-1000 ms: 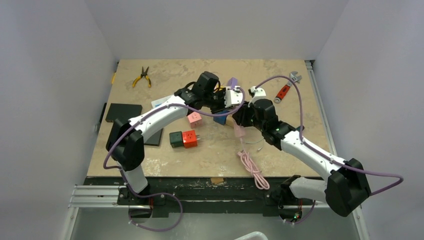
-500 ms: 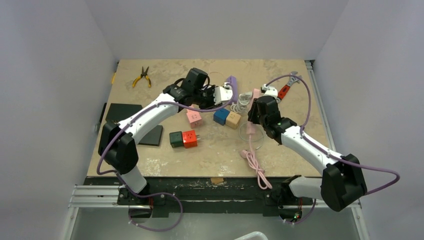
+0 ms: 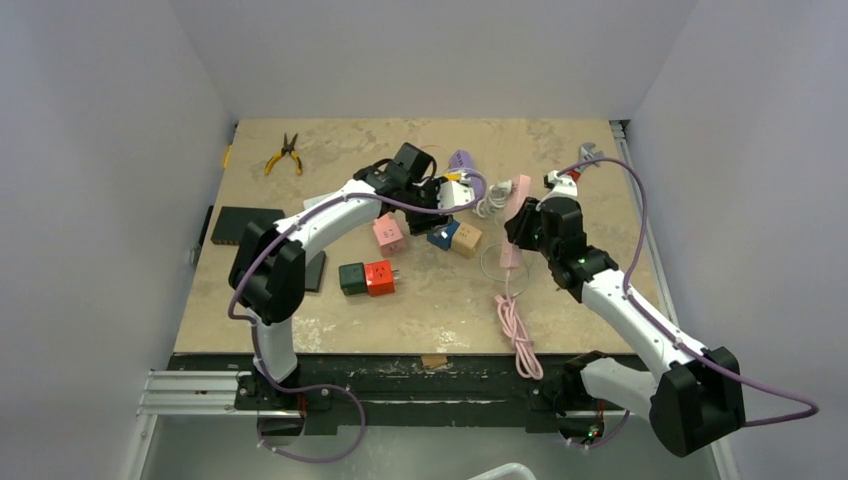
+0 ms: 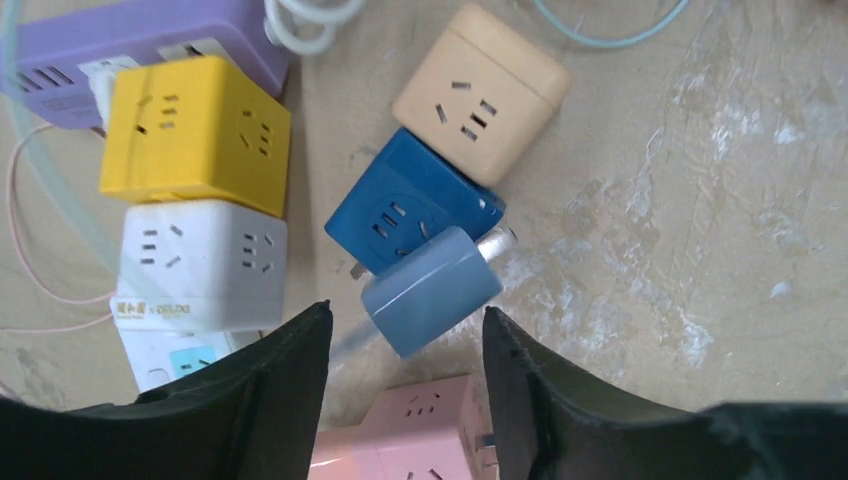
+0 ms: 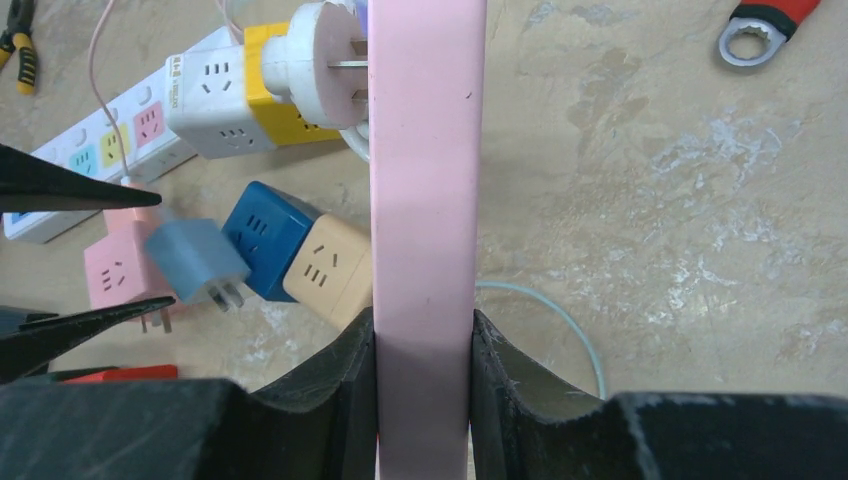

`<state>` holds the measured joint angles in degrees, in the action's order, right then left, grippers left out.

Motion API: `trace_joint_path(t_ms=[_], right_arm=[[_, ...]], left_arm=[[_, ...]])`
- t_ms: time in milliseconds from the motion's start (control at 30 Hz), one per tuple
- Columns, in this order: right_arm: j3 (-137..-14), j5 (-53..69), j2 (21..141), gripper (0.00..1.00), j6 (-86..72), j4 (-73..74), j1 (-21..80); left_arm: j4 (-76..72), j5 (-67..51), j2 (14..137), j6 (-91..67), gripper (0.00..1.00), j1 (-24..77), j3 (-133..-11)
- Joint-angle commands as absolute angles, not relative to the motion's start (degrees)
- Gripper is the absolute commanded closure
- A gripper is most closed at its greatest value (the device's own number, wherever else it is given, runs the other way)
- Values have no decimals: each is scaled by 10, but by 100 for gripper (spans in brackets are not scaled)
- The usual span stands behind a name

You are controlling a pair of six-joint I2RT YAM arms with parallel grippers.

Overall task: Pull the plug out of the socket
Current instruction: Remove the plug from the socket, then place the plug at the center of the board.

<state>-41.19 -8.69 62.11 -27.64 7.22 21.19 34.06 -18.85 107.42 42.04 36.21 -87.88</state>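
The left pincer (image 4: 405, 313) stands wide, its fingers (image 4: 290, 360) gripping nothing. The pale blue plug (image 4: 430, 290) sits loose in the gap at their tips, nearer the right finger, its prongs pointing to 2 o'clock. The dark blue cube socket (image 4: 405, 215) is just beside it at 12 o'clock. The right pincer (image 5: 422, 322) is clamped on the pink power strip (image 5: 425, 180). In the overhead view the strip is apart from the plug, at its 3 o'clock.
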Motion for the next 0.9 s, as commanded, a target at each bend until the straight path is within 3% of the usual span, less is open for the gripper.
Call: trace_joint_path(t_ms=[0, 133, 267, 533, 867], right_arm=[[-404, -53, 588, 100, -271, 8, 212], [-395, -24, 580, 100, -263, -4, 213], [-395, -4, 583, 100, -241, -16, 214], [-401, 53, 583, 100, -233, -28, 221], [-420, 40, 597, 100, -217, -16, 243]], left_arm=[[333, -218, 1065, 400, 41, 378, -928], [350, -230, 1063, 376, 26, 377, -953], [395, -264, 1059, 356, 2, 377, -1005], [388, -271, 1095, 341, 0, 380, -1125], [396, -275, 1149, 445, 0, 416, -1164]])
